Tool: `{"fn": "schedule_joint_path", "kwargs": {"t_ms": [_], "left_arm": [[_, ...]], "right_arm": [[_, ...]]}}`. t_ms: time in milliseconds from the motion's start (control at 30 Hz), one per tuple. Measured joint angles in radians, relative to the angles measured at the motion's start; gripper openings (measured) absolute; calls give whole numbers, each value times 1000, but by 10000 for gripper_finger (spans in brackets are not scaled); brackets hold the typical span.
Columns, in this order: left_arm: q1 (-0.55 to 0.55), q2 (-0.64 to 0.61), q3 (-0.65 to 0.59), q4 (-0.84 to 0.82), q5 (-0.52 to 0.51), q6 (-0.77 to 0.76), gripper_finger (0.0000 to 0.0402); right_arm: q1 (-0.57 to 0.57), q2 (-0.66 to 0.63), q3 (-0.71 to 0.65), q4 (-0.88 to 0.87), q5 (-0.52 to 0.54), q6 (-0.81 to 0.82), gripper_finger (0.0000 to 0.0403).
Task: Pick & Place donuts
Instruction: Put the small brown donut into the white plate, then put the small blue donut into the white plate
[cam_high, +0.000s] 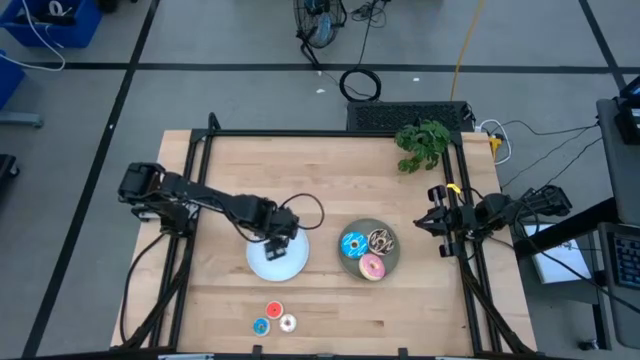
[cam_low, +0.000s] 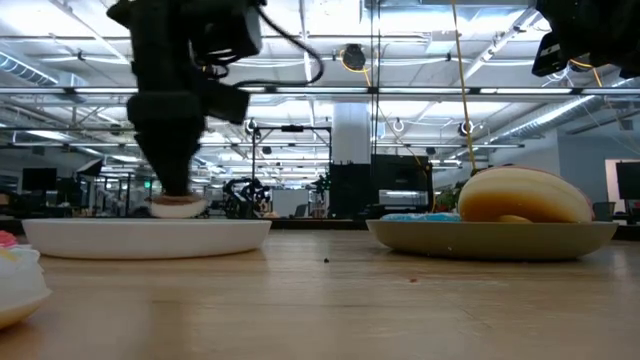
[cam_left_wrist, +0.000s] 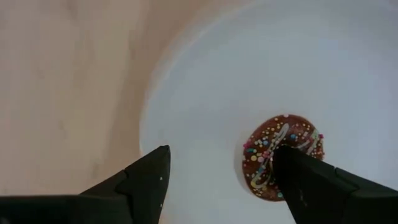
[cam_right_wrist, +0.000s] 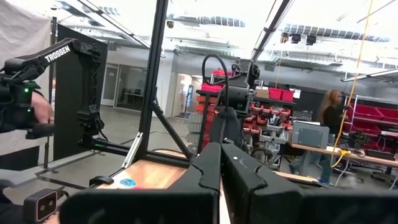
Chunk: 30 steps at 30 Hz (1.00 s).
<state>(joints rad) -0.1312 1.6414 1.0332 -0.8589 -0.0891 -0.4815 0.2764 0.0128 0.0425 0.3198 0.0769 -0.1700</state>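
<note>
My left gripper (cam_high: 280, 243) is open and points down over the white plate (cam_high: 290, 265). A tiny brown sprinkled donut (cam_left_wrist: 283, 155) lies flat on that plate, under one fingertip (cam_left_wrist: 292, 171); the other finger stands clear over bare plate. The low view shows this donut (cam_low: 178, 207) right below the gripper. The larger blue donut (cam_high: 352, 243), dark brown donut (cam_high: 381, 240) and pink donut (cam_high: 372, 267) lie on the grey plate (cam_high: 392, 262). Tiny red (cam_high: 274, 309), blue (cam_high: 261, 326) and white (cam_high: 287, 322) donuts lie on the table near its near edge. My right gripper (cam_high: 432, 222) is shut by the table's right edge. My left gripper comes from above, pointing down, with one fingertip (cam_left_wrist: 287, 163) over the middle of the tiny brown donut and the other well apart from it. The donut lies flat on the white plate. Whether that fingertip touches the donut, I cannot tell.
A green plant sprig (cam_high: 422, 143) lies at the table's far right corner. Black frame rails run along the table's left and right sides (cam_high: 470, 270). Bare wood lies between the plates and the far edge. In the low view the grey plate (cam_low: 490, 238) stands to the right of the white plate (cam_low: 145, 237).
</note>
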Motion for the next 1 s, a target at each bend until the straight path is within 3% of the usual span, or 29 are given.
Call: {"fn": "schedule_joint_path", "kwargs": {"t_ms": [133,300,400,500,800,1000], "left_arm": [[5,29,-5,-122,-9,5,219],[-1,27,-8,-16,3,55,82],[-10,23,-10,48,9,80,57],[-16,18,-2,73,5,77,84],[-7,19,-5,-4,-40,8,254],[-6,7,9,-42,-3,22,300]], "right_arm": [[0,0,0,1,0,4,0],[0,8,0,4,-1,5,0],[0,15,0,3,0,3,0],[0,15,0,6,0,2,0],[0,15,0,5,0,1,0],[0,15,0,5,0,1,0]]}}
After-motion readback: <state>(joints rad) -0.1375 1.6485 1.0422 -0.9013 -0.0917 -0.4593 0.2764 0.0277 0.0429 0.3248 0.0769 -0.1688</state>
